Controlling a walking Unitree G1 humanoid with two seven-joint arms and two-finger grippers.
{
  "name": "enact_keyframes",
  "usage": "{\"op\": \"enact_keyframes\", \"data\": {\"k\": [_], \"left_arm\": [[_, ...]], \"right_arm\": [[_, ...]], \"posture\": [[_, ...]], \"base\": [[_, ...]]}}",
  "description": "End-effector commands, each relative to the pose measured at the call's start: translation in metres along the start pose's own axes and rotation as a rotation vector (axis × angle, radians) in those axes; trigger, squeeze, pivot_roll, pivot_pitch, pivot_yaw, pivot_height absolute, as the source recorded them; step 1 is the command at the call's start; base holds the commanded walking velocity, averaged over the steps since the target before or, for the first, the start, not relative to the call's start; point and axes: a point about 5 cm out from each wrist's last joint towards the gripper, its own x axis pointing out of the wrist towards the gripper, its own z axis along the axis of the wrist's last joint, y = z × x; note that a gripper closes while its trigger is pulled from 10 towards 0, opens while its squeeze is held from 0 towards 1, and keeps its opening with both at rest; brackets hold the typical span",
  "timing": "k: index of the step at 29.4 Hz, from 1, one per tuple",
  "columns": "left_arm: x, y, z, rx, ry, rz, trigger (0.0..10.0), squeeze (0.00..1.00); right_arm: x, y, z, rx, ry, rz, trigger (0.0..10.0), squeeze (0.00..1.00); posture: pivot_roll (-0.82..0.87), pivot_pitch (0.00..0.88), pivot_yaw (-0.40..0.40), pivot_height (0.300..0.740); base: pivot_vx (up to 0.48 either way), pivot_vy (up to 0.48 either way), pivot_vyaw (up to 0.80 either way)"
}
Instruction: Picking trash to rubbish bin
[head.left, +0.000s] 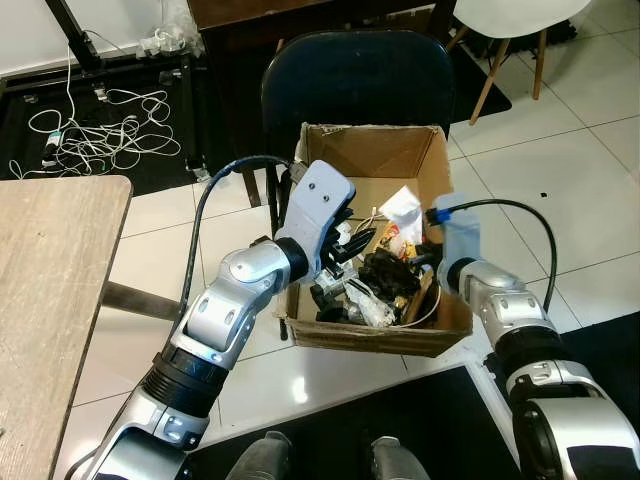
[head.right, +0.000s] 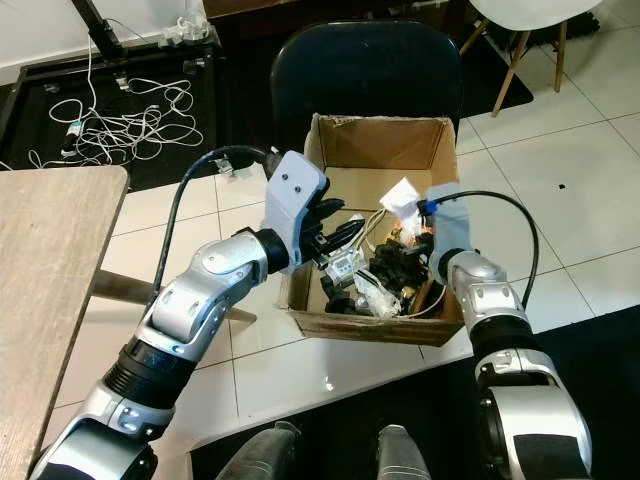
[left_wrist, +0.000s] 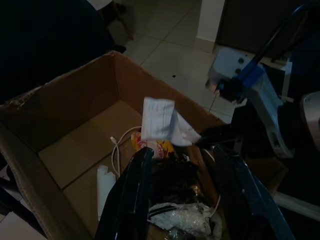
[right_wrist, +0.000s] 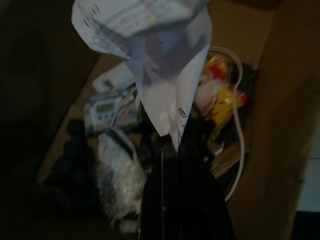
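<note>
The right tool (right_wrist: 175, 150) is pressed together on the lower edge of a white paper receipt (right_wrist: 150, 45); the sheet stands up past the fingertips, its long axis running on from the fingers. In the head views the receipt (head.left: 402, 208) sits above the open cardboard box (head.left: 372, 150) that serves as the rubbish bin, toward the box's right wall, with the right tool just beneath it. Directly below the tool lies the trash already in the box: a yellow snack wrapper (right_wrist: 222, 97), a clear plastic bag (right_wrist: 117, 175), a small digital timer (right_wrist: 106, 110) and a white cable (right_wrist: 240, 130). The paper is inside the rim's outline, so the drop path is straight down from the tool, with no sideways travel needed in my judgement. The left tool (left_wrist: 182, 190) is spread, hanging over the box's left half with black debris between its fingers' line of sight; it grips nothing. The right arm is the one carrying the task's thing. Risk noted: a light sheet may drift or cling on release.
</note>
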Motion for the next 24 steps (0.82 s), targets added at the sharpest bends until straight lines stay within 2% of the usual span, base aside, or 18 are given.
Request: {"op": "enact_keyframes", "data": {"k": [1, 16, 17, 18, 20, 22, 23, 24], "left_arm": [[0.0004, -0.0014, -0.0041, 0.019, 0.016, -0.017, 10.0, 0.0], [0.0043, -0.0003, -0.0044, 0.032, 0.012, -0.019, 10.0, 0.0], [0.0045, -0.0001, -0.0044, 0.032, 0.012, -0.018, 10.0, 0.0], [0.0047, 0.0, -0.0047, 0.03, 0.011, -0.016, 10.0, 0.0], [0.0049, 0.0, -0.0048, 0.03, 0.011, -0.015, 10.0, 0.0], [0.0047, 0.0001, -0.006, 0.029, 0.014, -0.014, 10.0, 0.0], [0.0043, 0.0003, -0.0066, 0.029, 0.016, -0.013, 10.0, 0.0], [0.0038, 0.0009, -0.0068, 0.031, 0.016, -0.011, 10.0, 0.0]], "right_arm": [[0.0008, 0.0011, -0.0046, 0.0, 0.025, 0.022, 10.0, 0.0], [0.0038, 0.0021, -0.0054, 0.002, 0.043, 0.052, 10.0, 0.0], [0.0036, 0.0019, -0.0057, 0.019, 0.045, 0.062, 10.0, 0.09], [0.0032, 0.0011, -0.0058, 0.037, 0.045, 0.07, 10.0, 1.0], [0.0031, 0.0008, -0.0057, 0.037, 0.046, 0.069, 10.0, 1.0], [0.0031, -0.0014, -0.0053, -0.025, 0.054, 0.035, 10.0, 1.0], [0.0031, -0.0021, -0.0044, -0.05, 0.053, 0.023, 10.0, 0.0], [0.0033, -0.0026, -0.0027, -0.062, 0.046, 0.014, 10.0, 0.0]], "posture": [[0.06, 0.341, 0.088, 0.74], [0.06, 0.316, 0.083, 0.74], [0.06, 0.313, 0.082, 0.74], [0.06, 0.309, 0.081, 0.74], [0.06, 0.309, 0.081, 0.74], [0.06, 0.307, 0.08, 0.74], [0.06, 0.3, 0.081, 0.74], [0.06, 0.3, 0.081, 0.74]], "base": [[0.0, 0.0, 0.0], [0.0, 0.0, 0.0], [0.0, 0.0, 0.0], [0.0, 0.0, 0.0], [0.0, 0.0, 0.0], [0.0, 0.0, 0.0], [0.0, 0.0, 0.0], [0.0, 0.0, 0.0]]}}
